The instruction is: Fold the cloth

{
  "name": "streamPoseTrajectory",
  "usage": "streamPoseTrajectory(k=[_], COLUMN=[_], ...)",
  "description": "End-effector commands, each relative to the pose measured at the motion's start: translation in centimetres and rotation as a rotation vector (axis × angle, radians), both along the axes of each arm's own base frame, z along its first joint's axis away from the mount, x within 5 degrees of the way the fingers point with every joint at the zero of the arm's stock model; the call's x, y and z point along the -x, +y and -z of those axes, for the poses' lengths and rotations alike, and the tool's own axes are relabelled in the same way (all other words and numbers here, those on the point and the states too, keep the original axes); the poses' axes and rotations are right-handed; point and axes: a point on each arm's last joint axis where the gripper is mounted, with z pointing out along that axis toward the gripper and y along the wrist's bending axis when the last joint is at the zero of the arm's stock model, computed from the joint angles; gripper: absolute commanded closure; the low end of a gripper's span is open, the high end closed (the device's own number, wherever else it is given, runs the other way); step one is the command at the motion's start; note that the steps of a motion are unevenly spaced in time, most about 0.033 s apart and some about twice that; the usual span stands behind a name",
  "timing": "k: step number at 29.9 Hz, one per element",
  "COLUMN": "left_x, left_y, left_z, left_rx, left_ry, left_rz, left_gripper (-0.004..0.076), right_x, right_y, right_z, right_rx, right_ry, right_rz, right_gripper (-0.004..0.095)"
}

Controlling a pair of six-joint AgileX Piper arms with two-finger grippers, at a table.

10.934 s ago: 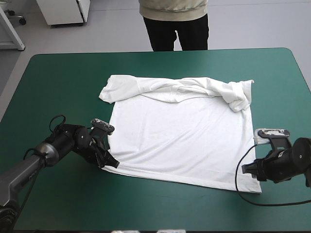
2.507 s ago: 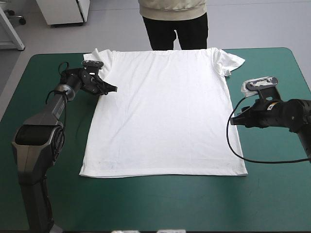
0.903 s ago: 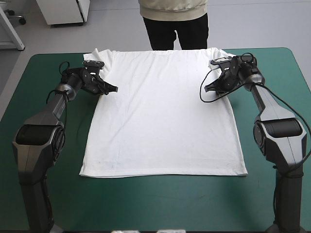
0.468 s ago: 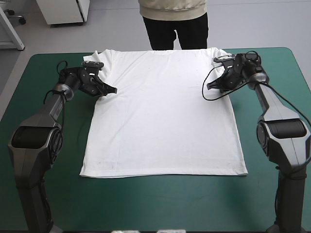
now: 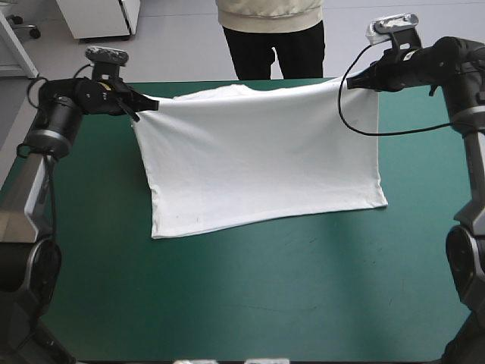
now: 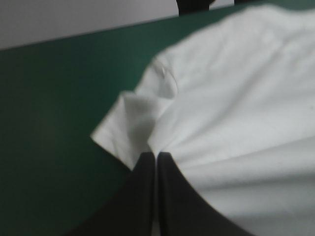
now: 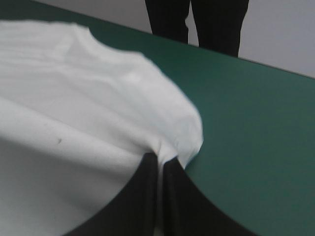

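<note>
The white T-shirt [image 5: 258,152] hangs stretched between both arms, its shoulder end lifted off the teal-green table while the hem [image 5: 265,216] lies on the cover. My left gripper [image 5: 144,106] is shut on the T-shirt's left shoulder; from the left wrist the cloth [image 6: 236,98] bunches into the closed black fingertips [image 6: 147,164], with the sleeve [image 6: 133,123] sagging beside them. At the other shoulder my right gripper [image 5: 342,83] is shut on the cloth too. In the right wrist view the fabric [image 7: 74,98] gathers at the fingertips [image 7: 150,162] of the gripper [image 7: 158,158].
Bare teal-green table [image 5: 265,296] spreads in front of the hem toward the near edge, and also along the left side [image 5: 83,197] and right side [image 5: 432,174].
Both grippers have risen and pulled back toward the far corners, lifting the shoulder end off the table. The hem has slid farther up the table.
</note>
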Motion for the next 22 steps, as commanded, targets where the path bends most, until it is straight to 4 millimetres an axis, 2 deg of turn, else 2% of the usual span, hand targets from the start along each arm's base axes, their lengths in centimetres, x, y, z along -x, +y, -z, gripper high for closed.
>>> streamPoseTrajectory(k=[1,6,9,12,15,17,22], left_x=[4.9,10.8,13.0,13.9,13.8,13.2,10.1], left_y=[0.6,0.9,1.0,1.0,1.0,1.0,0.7], left_z=[-8.1,-13.9,-15.5,-15.8,-15.6,-15.1,-13.2], left_rx=[0.019,0.017,0.020,0.025,0.029,0.031,0.050], left_ry=[-0.264,-0.473,-0.531,-0.528,-0.509,-0.486,-0.438], left_rz=[-0.015,-0.013,-0.014,-0.009,-0.007,-0.008,-0.007], left_gripper=[0.0733,0.0733,0.0733,0.0733,0.0733,0.0733,0.0733], right_x=[5.5,11.1,14.1,15.8,16.2,15.6,11.8], right_y=[-0.3,-0.4,-0.4,-0.4,-0.4,-0.4,-0.6], right_z=[-7.3,-11.5,-13.1,-13.9,-13.9,-13.5,-11.6], right_rx=[-0.009,0.006,0.016,0.019,0.011,0.002,-0.019], right_ry=[-0.236,-0.350,-0.390,-0.412,-0.397,-0.378,-0.325], right_rz=[0.001,-0.013,-0.018,-0.023,-0.020,-0.016,0.011], right_gripper=[0.0923,0.0925,0.0925,0.0925,0.0925,0.0925,0.0925])
